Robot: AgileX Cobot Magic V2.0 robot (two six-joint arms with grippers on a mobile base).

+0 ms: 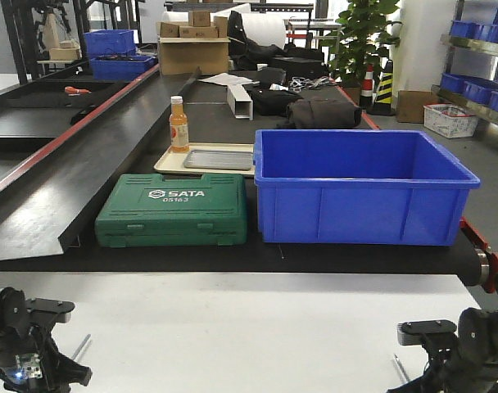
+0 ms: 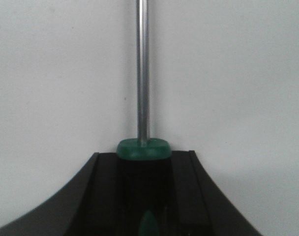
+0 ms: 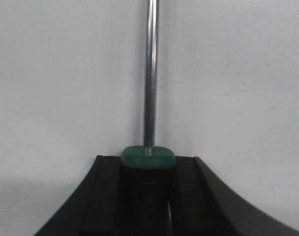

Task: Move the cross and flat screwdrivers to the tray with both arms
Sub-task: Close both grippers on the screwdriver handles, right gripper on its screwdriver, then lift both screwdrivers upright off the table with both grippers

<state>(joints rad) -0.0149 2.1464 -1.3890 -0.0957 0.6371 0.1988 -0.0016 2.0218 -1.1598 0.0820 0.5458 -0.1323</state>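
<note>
The left hand [image 2: 143, 162] is clamped on the handle of the left screwdriver [image 2: 142, 73], and the right hand [image 3: 148, 164] on that of the right screwdriver [image 3: 150, 73]. Both are held low at the white surface [image 1: 233, 327]. Tip types cannot be told. Both tools should be lifted level, carried clear above the green SATA case [image 1: 174, 211] and blue crate [image 1: 364, 209], then lowered flat into the grey metal tray [image 1: 219, 159]. That tray is seen empty, set on a cream tray [image 1: 169, 164] that also carries an orange bottle [image 1: 178, 124]. The crate appears empty.
</note>
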